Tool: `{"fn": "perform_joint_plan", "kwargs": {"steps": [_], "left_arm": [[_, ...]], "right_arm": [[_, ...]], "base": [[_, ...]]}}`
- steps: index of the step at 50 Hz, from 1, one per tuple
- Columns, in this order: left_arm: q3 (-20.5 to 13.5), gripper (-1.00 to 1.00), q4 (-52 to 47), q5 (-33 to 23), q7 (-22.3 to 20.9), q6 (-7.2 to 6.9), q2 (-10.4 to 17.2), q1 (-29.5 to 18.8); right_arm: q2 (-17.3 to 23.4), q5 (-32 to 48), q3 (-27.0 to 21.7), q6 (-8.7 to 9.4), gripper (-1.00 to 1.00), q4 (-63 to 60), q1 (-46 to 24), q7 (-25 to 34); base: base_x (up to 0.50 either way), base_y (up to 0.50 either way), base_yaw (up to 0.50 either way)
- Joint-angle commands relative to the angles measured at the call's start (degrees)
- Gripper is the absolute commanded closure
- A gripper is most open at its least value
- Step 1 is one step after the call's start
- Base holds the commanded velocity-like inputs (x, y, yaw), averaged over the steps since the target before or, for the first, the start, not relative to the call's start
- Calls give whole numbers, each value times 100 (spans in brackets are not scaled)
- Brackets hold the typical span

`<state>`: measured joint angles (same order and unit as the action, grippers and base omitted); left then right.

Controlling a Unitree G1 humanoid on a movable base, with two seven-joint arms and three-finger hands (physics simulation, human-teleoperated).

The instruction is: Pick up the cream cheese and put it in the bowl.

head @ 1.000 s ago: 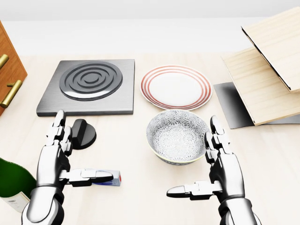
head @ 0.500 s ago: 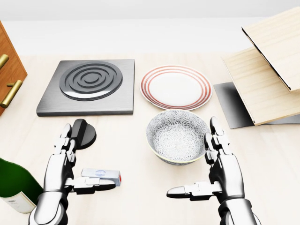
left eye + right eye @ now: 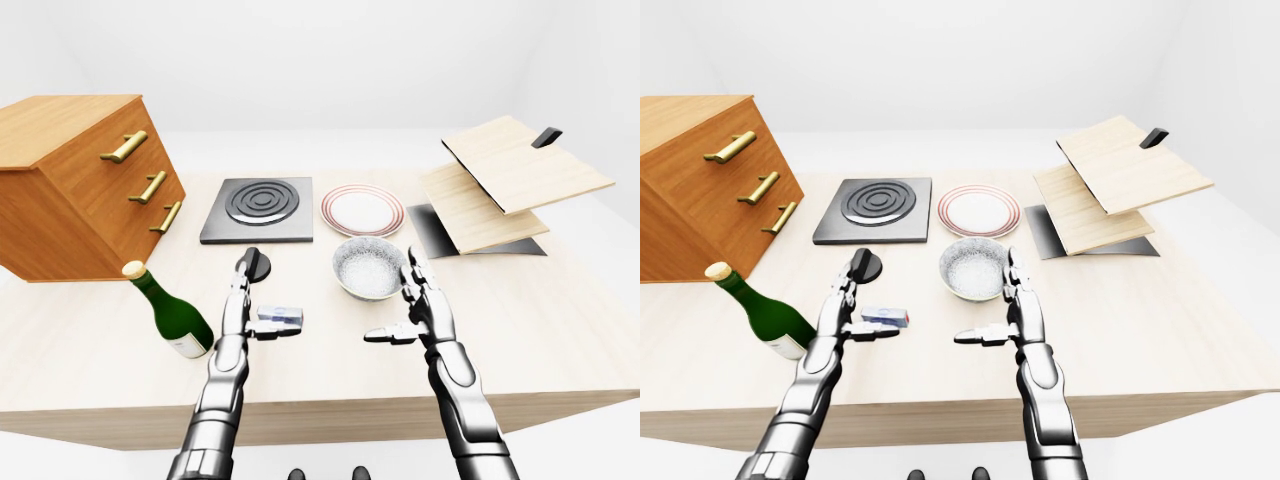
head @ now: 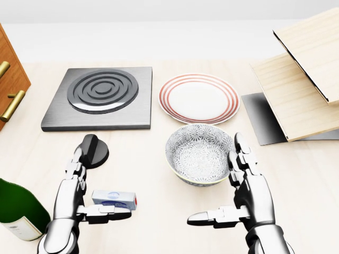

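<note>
The cream cheese [image 4: 115, 199], a small flat silver-blue box with a red end, lies on the light wooden table, low and left in the head view. My left hand [image 4: 101, 186] is open beside it: the fingers [image 4: 79, 163] stand up at its left, and the thumb [image 4: 108, 214] stretches along the table just under its lower edge. The patterned bowl [image 4: 197, 156] sits empty to the right of the box. Open too, my right hand [image 4: 217, 182] hovers by the bowl's lower right rim with nothing in it.
A black knob [image 4: 94, 150] lies just above the left fingers. A green bottle [image 4: 18, 211] stands at the lower left. Higher up are a hotplate [image 4: 100, 95] and a red-ringed plate [image 4: 198, 98]. Wooden boards [image 4: 302, 90] lean at the right; a drawer cabinet [image 3: 80, 180] stands at the left.
My left hand has slid right and down the head view; its thumb, which covered the box, now lies below it. The right hand shifted slightly left.
</note>
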<state>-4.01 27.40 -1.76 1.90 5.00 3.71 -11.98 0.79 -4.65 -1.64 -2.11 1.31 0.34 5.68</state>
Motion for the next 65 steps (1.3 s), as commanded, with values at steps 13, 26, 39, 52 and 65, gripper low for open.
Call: {"fn": "perform_joint_plan", "kwargs": {"steps": [13,26,39,52,65], "left_arm": [[97,-100,865,-630,437,0,34,-143],[44,100,447,-312,93,0,-25,72],[-32,100,553,-145,236,0,16,-95],[-32,100,479,-102,293,0,22,-115],[63,100,-1160,27,134,0,-74,-138]], "right_arm": [[-9,-140,16,114,-100,-7,0,153],[-27,-166,76,205,-100,-52,63,247],[-37,-249,87,274,-100,-33,62,318],[-32,-258,81,261,-100,9,49,322],[284,-443,-523,266,-100,177,-546,48]], "base": [[0,0,0],[0,0,0],[0,0,0],[0,0,0],[0,0,0]]}}
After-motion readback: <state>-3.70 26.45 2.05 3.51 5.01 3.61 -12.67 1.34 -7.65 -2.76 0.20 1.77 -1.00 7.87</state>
